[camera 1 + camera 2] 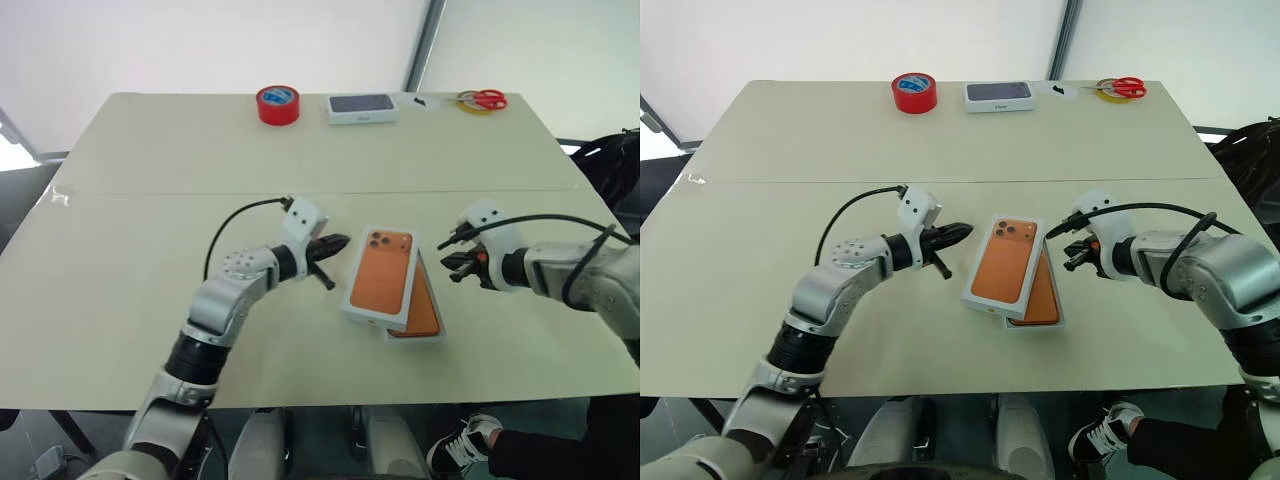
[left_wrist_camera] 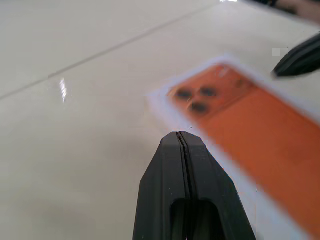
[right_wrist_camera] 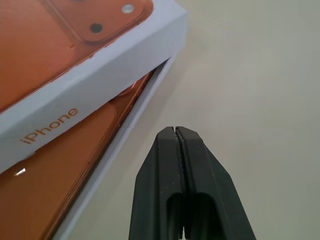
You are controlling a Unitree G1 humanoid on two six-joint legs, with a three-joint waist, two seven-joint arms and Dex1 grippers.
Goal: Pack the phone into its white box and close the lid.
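The lid [image 1: 380,272], white with an orange phone picture on its face, lies askew on top of the white box [image 3: 120,145] at the table's middle front. The orange phone [image 1: 425,305] lies in the box, and its right and near parts show from under the lid. My left gripper [image 1: 335,243] is shut and empty, pointing at the lid's far left corner from a short way off. My right gripper [image 1: 450,262] is shut and empty too, just right of the box's far end and apart from it.
Along the table's far edge stand a red tape roll [image 1: 278,104], a white box with a dark top [image 1: 362,107] and red-handled scissors [image 1: 482,99]. A person's shoe [image 1: 465,445] shows under the near right edge. Bare tabletop lies to either side of the box.
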